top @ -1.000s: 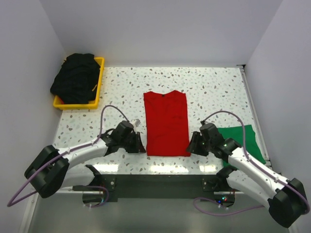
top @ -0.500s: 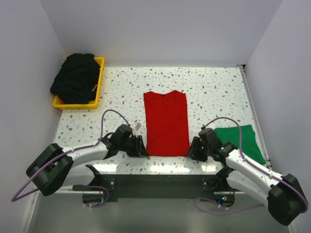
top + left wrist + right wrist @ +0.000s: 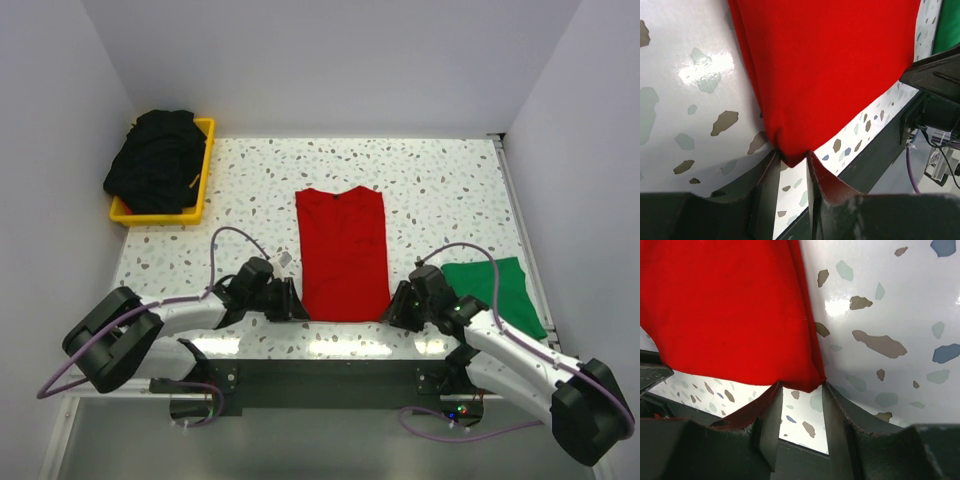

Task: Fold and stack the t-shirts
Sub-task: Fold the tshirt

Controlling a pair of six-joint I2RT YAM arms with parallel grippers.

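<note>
1. A yellow bin [image 3: 206, 165] sits at the table's [image 3: 430, 180] far-left corner, with the black t-shirts [image 3: 155, 160] heaped in it and spilling over its rim.
2. The green t-shirt [image 3: 500, 290] lies folded at the near right, beside the right arm, whose purple cable arcs over its far-left corner.
3. The red t-shirt [image 3: 343, 252] lies flat mid-table as a narrow strip. Its long axis runs near to far, with the collar notch at the far end and the hem toward the arms.
4. Nothing lies on the red cloth; only the two grippers crowd its near corners.
5. The left gripper [image 3: 791, 161] lies low on the table at the hem's left corner. Its jaws are parted, and the red tip sits just in their mouth.
6. The right gripper [image 3: 801, 390] mirrors it at the right corner, jaws likewise apart and straddling the cloth's point, with speckled tabletop showing between the fingers [image 3: 771, 415].
</note>
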